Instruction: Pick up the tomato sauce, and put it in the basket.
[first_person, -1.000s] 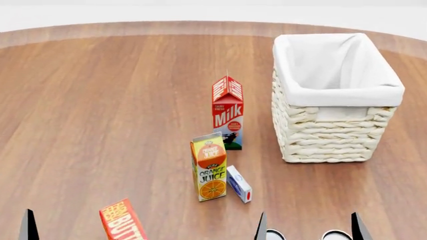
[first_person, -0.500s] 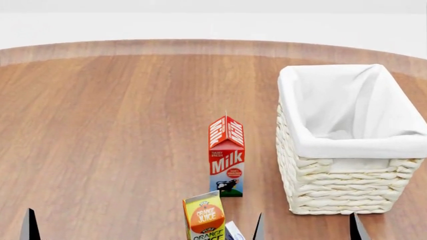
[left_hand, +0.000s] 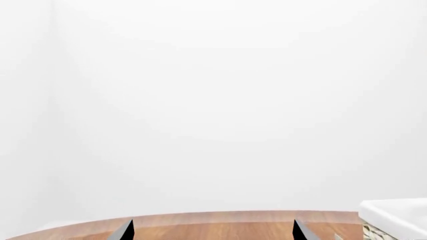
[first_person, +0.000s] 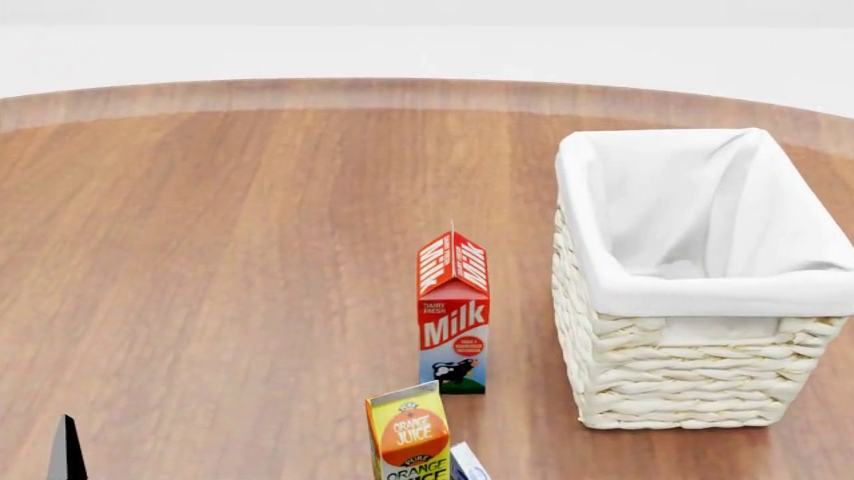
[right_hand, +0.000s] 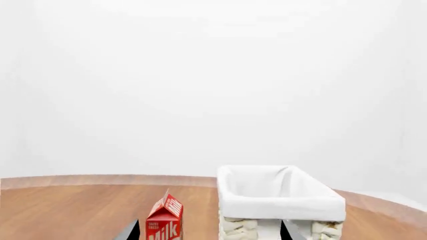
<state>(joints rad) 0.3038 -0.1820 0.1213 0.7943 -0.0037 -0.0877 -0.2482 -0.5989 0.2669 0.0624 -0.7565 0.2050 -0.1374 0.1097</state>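
Note:
The tomato sauce is out of view now. The basket (first_person: 707, 300), cream wicker with a white cloth liner, stands at the right of the wooden table and looks empty; it also shows in the right wrist view (right_hand: 280, 205) and at the edge of the left wrist view (left_hand: 393, 216). My left gripper (left_hand: 213, 232) is open and empty, held level over the table; one of its fingertips (first_person: 64, 455) shows at the head view's lower left. My right gripper (right_hand: 210, 232) is open and empty, facing the milk carton and the basket; it is outside the head view.
A red milk carton (first_person: 454, 310) stands left of the basket, and also shows in the right wrist view (right_hand: 164, 224). An orange juice carton (first_person: 410, 442) and a small white-and-blue box (first_person: 467, 463) sit at the head view's bottom edge. The table's (first_person: 200, 250) far edge curves along the top.
The head view tilted up, so everything slid down the frame; the butter box and two can tops left view. Since half a second ago the right fingertips dropped out of the head view.

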